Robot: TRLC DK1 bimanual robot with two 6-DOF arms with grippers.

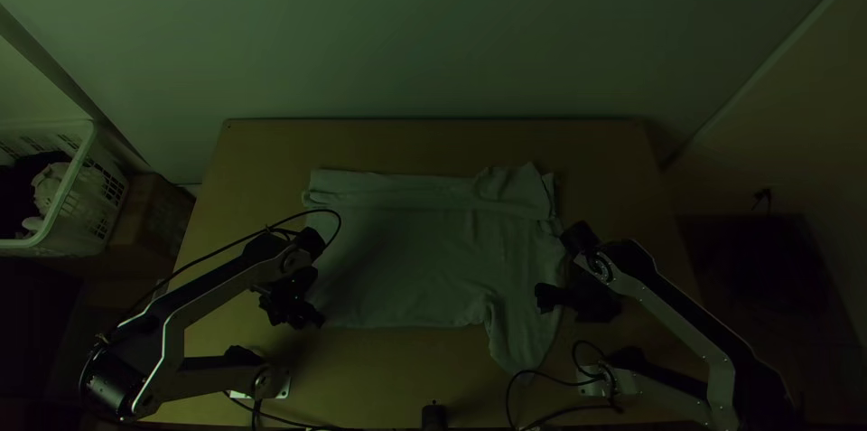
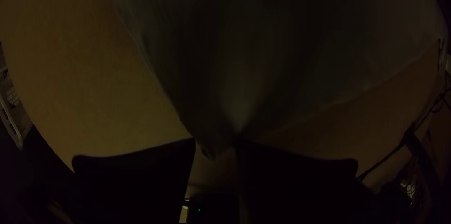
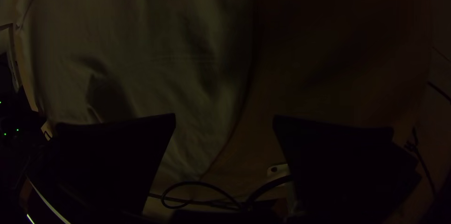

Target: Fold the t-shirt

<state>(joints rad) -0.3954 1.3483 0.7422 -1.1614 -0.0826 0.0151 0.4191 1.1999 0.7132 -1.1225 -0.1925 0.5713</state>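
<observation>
We see the soft, wrinkled, pale t-shirt [image 1: 406,259] on the smooth wooden table [image 1: 433,135], a rumpled band folded along its far side; the left gripper [image 1: 302,310] pinches its near-left corner; the right gripper [image 1: 571,301], jaws apart, is at its right side; a black cable [image 1: 560,379] loops near its sleeve; shadow obscures its middle.
</observation>
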